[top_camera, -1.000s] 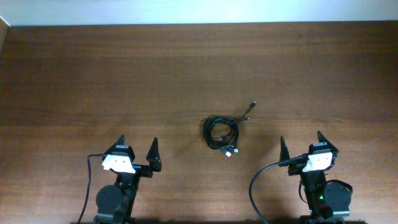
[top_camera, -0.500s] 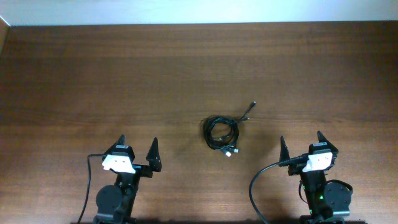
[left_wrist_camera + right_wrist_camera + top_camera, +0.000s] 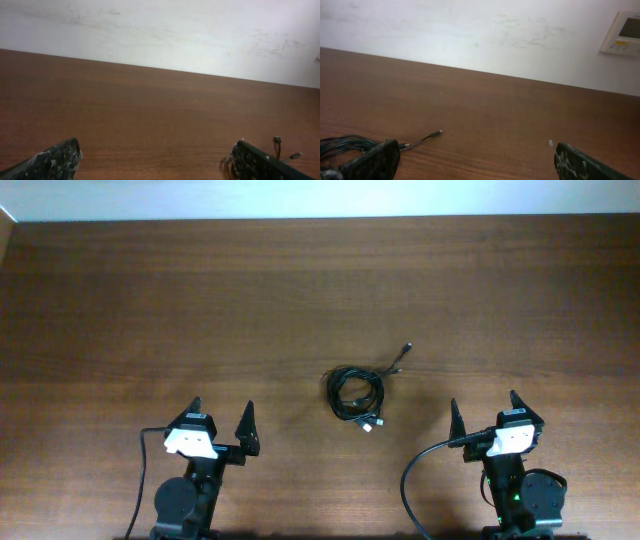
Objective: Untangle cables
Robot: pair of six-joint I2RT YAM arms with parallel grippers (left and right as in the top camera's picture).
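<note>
The cables (image 3: 356,392) lie as a small black coiled bundle at the middle of the wooden table, with plug ends sticking out at the upper right and a silvery plug at the lower edge. My left gripper (image 3: 221,416) stands open near the front edge, well to the left of the bundle. On the other side, my right gripper (image 3: 483,412) is open too, nothing between its fingers. In the right wrist view the cables (image 3: 342,145) show at the far left, by the left fingertip. The left wrist view catches only plug ends (image 3: 278,142) beside its right finger.
The wooden table (image 3: 200,300) runs back to a pale wall. Thin black arm wires (image 3: 410,480) loop above the table from each gripper back along its arm. A wall panel (image 3: 624,33) hangs at the upper right in the right wrist view.
</note>
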